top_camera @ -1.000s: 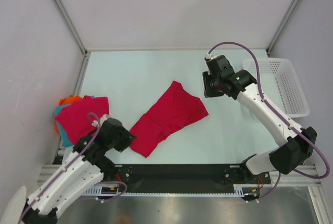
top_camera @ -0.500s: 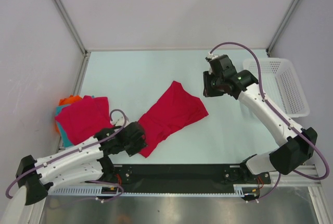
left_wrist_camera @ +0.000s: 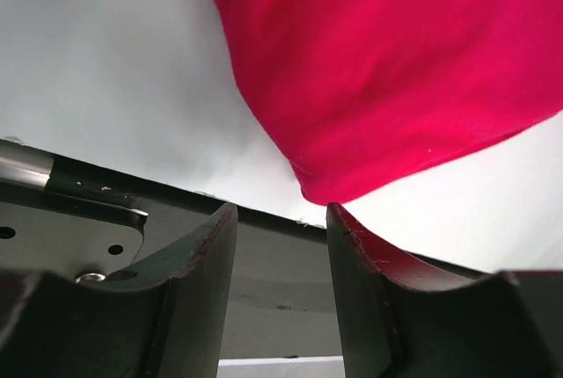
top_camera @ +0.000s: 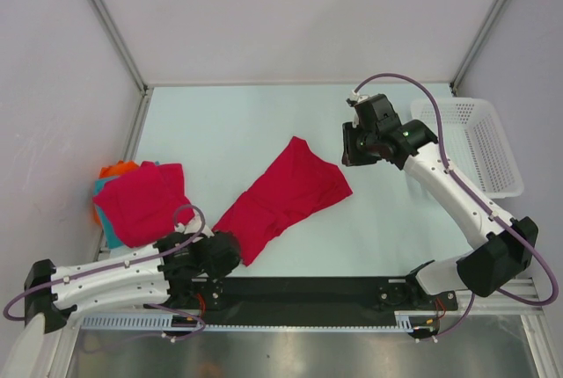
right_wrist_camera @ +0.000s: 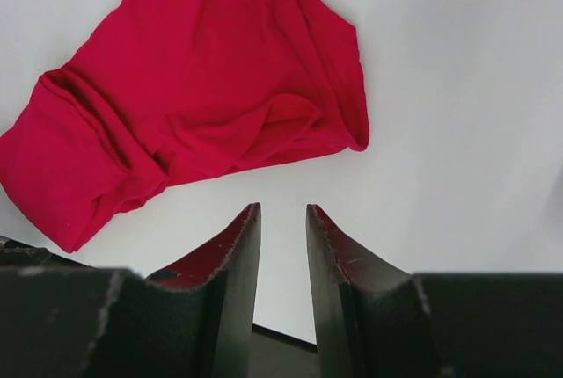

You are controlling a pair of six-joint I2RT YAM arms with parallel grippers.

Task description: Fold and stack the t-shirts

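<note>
- T-shirts: two red ones are in view. The larger spread is a loose red shirt (top_camera: 286, 198) (left_wrist_camera: 396, 70) (right_wrist_camera: 202, 105), lying rumpled and slantwise in the middle of the pale table (top_camera: 220, 132), with its near corner close to the table's front edge.
- The second red shirt (top_camera: 145, 198) lies folded on top of a pile at the table's left edge. One teal garment (top_camera: 112, 237) and one orange garment (top_camera: 110, 169) peek out from under it on the left side.
- One white mesh basket (top_camera: 479, 149) stands at the right edge of the table, well apart from both shirts.
- The left pincer (top_camera: 222, 253) (left_wrist_camera: 281, 211) is low over the front edge of the table, between the pile and the loose shirt. Its two fingers are spread, with nothing between them. In the left wrist view the near corner of the loose shirt lies just past the fingertips, closest to the right-hand one. I cannot tell whether cloth and finger touch.
- The right pincer (top_camera: 350, 151) (right_wrist_camera: 283, 211) hangs just beside the loose shirt's far right corner, between that shirt and the basket. Its fingers are parted by only a narrow gap and hold nothing. In the right wrist view the shirt lies ahead of the tips, apart from them.
</note>
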